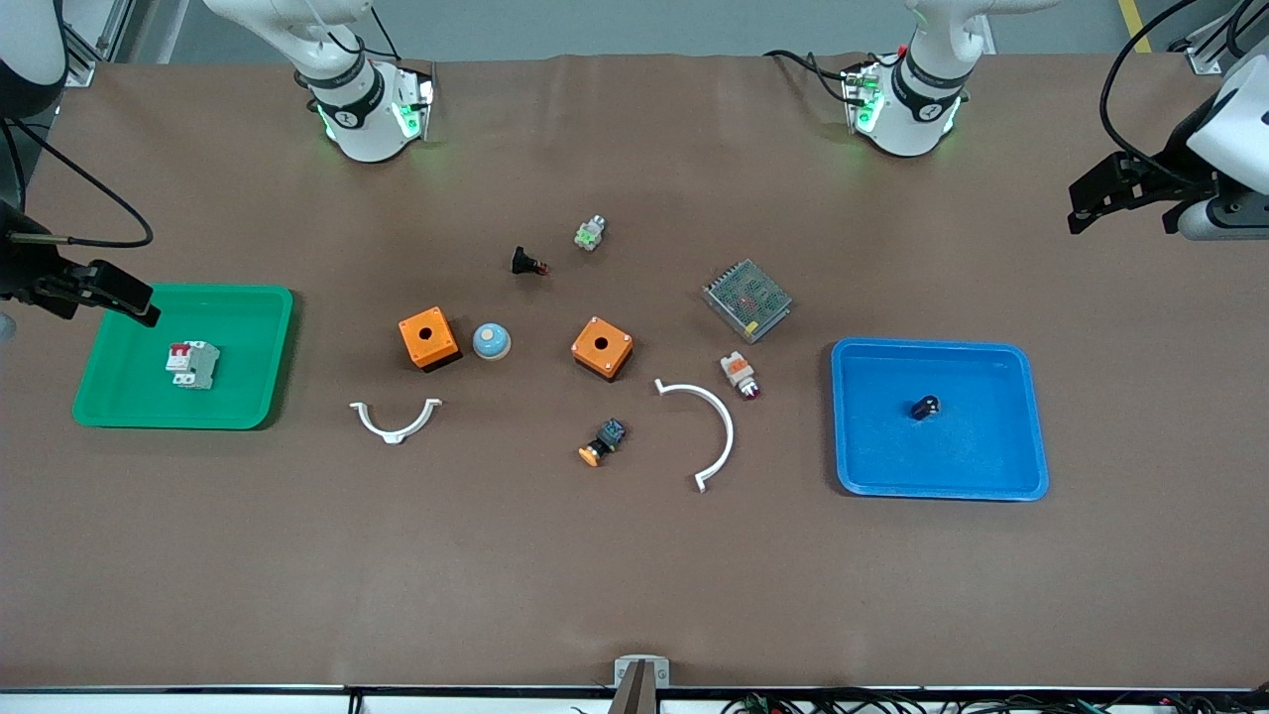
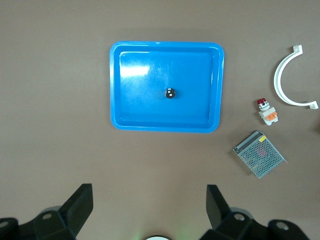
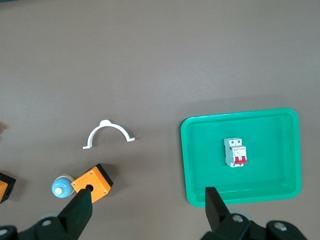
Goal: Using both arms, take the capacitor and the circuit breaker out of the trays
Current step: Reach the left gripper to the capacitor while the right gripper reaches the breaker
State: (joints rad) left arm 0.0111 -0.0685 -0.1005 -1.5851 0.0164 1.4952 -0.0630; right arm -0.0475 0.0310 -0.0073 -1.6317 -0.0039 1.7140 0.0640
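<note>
The breaker (image 1: 191, 364), a white-grey block with red levers, lies in the green tray (image 1: 119, 407) at the right arm's end; it also shows in the right wrist view (image 3: 235, 152). The capacitor (image 1: 925, 407), a tiny dark cylinder, lies in the blue tray (image 1: 991, 481) at the left arm's end; it also shows in the left wrist view (image 2: 170, 93). My right gripper (image 1: 134, 300) (image 3: 149, 210) is open and empty, up beside the green tray. My left gripper (image 1: 1083, 206) (image 2: 150, 210) is open and empty, up beside the blue tray.
Between the trays lie two orange boxes (image 1: 428, 338) (image 1: 602, 348), a blue dome (image 1: 491, 341), two white curved clips (image 1: 396, 420) (image 1: 706, 431), a mesh metal box (image 1: 747, 299), an orange-white lamp (image 1: 740, 374), an orange-capped button (image 1: 603, 442) and a black red-tipped part (image 1: 526, 263).
</note>
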